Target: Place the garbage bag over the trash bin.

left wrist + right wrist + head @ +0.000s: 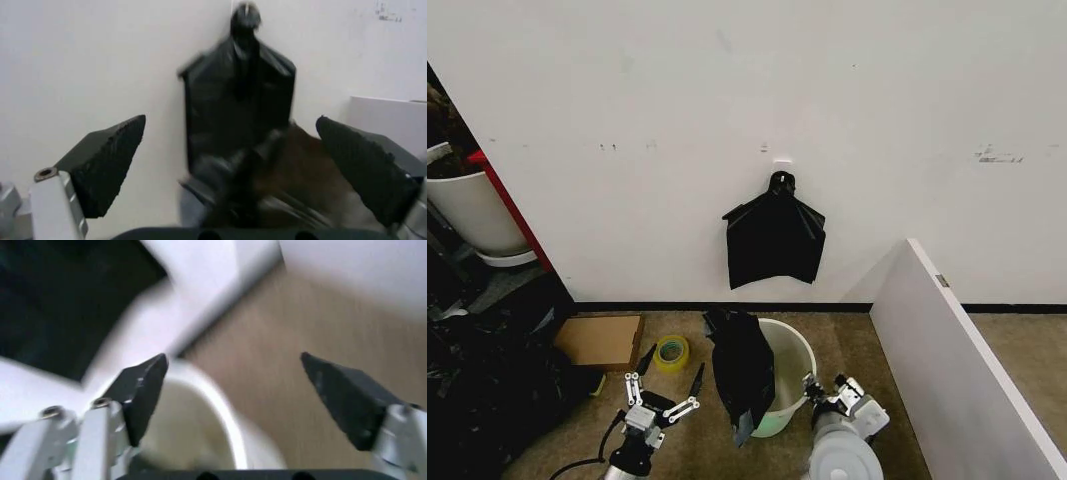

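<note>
The white trash bin point(789, 372) stands on the floor by the wall, pale green near its base. The black garbage bag point(742, 368) hangs crumpled over the bin's left rim and down its outer side. My left gripper point(673, 372) is open just left of the bag, with nothing between its fingers. In the left wrist view the open left gripper point(230, 120) faces the blurred garbage bag point(230, 180). My right gripper point(827, 388) sits at the bin's right side. In the right wrist view this gripper point(233, 360) is open above the trash bin point(200, 385) rim.
A knotted bundle of black bags point(774, 240) hangs on the wall above the bin. A tape roll point(672, 352) and a cardboard box point(599, 340) lie to the left. A white partition point(957, 360) stands to the right, a white planter pot point(472, 210) and dark clutter far left.
</note>
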